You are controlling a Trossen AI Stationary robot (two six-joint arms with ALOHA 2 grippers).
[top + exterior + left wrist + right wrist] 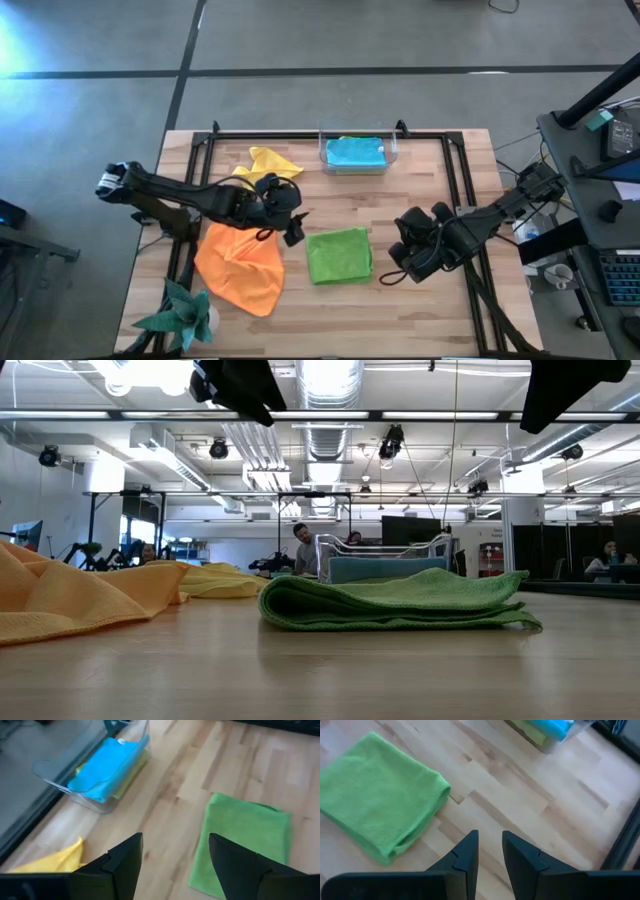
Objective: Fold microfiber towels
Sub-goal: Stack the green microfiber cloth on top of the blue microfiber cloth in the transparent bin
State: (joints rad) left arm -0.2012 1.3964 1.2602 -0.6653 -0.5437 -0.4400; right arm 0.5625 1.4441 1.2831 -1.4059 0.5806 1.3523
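Folded lime towel between hands, apparently touching neither

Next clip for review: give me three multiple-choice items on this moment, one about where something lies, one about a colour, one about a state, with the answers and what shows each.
1. Where does the folded lime green microfiber towel lie?
A. In the clear plastic bin
B. On the wooden table between the two hands
C. Under the orange towel

2. What colour is the towel on top in the clear plastic bin?
A. Blue
B. Red
C. White

3. How does the left hand stand?
A. Shut on the yellow towel
B. Shut on the green towel
C. Open, holding nothing

Answers: 1 B, the high view shows it on bare wood with a hand on either side. 2 A, the blue microfiber towel lies uppermost there. 3 C, its wrist view shows parted fingers with only table between.
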